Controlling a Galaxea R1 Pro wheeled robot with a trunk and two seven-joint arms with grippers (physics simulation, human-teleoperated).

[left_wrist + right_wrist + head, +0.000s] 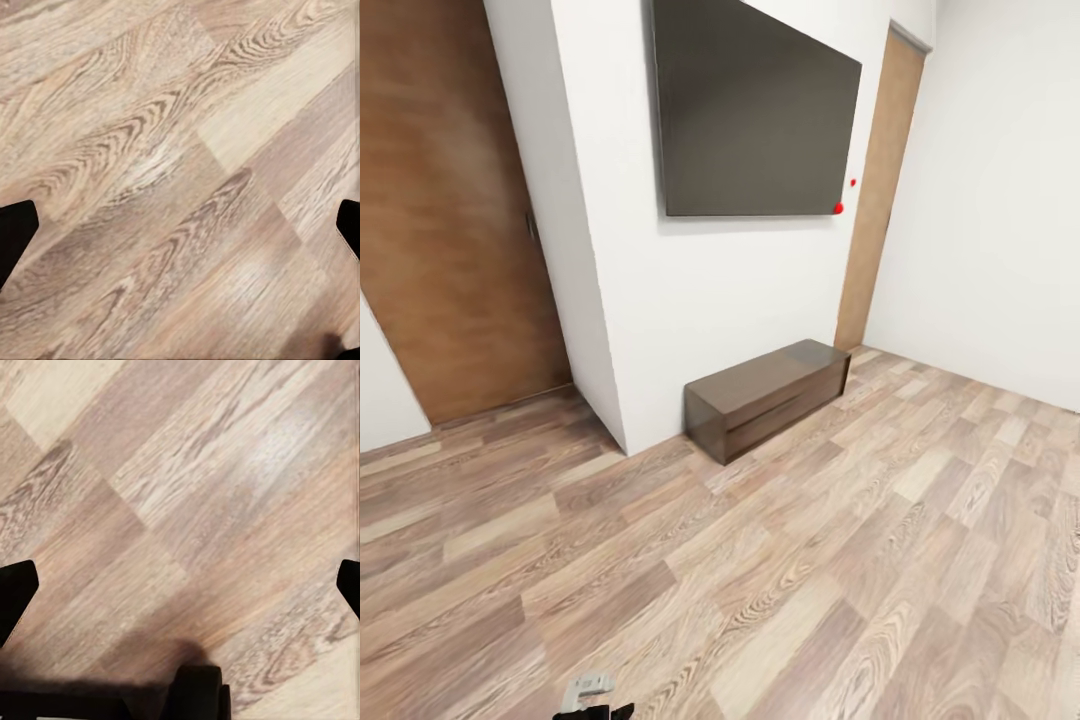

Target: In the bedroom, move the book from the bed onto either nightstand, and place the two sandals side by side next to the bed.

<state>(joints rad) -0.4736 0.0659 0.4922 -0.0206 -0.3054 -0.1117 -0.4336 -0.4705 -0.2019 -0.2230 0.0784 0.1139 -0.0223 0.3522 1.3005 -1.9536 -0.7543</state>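
Currently the robot is travelling over the floor (790, 600); book, sandals and bed are not showing. Both hands, left (180, 225) and right (180, 585), are hanging released and empty. Judged handling: book light and stiff (pinch its edge); sandals flexible, take by the sole.

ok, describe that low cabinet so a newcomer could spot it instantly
Find the big dark screen on the white wall. Directly beneath it, on the wood-plank floor, sits a low dark brown cabinet. It is the one piece of furniture here, long and box-shaped.
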